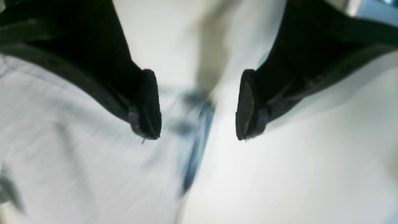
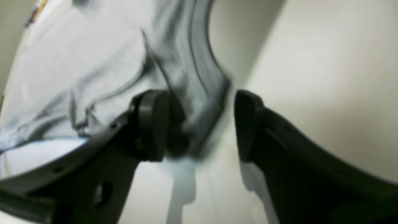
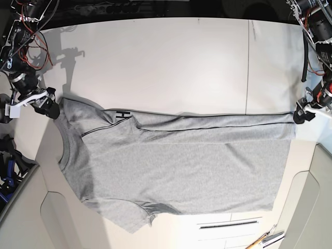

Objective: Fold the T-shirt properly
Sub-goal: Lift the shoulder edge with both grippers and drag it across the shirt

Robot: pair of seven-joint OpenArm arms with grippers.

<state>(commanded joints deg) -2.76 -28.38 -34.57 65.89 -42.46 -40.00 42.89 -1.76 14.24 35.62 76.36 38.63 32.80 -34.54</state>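
Observation:
The grey T-shirt (image 3: pixel 176 166) lies flat on the white table (image 3: pixel 171 62), neck to the left and hem to the right, with its far strip folded toward me. Black lettering (image 3: pixel 122 114) peeks out at the fold. My left gripper (image 3: pixel 302 115) is at the far hem corner. In the left wrist view it (image 1: pixel 198 107) is open, straddling the shirt's edge (image 1: pixel 192 137). My right gripper (image 3: pixel 51 108) is at the far shoulder corner. In the right wrist view it (image 2: pixel 202 124) is open, with bunched fabric (image 2: pixel 199 93) between the jaws, against one finger (image 2: pixel 152 124).
A seam (image 3: pixel 248 67) crosses the table on the right. Pens (image 3: pixel 267 239) lie at the near right edge. Red cables (image 3: pixel 31 46) hang at the far left and a black hose (image 3: pixel 304 57) at the far right. Curved cut-outs shape the table's near corners.

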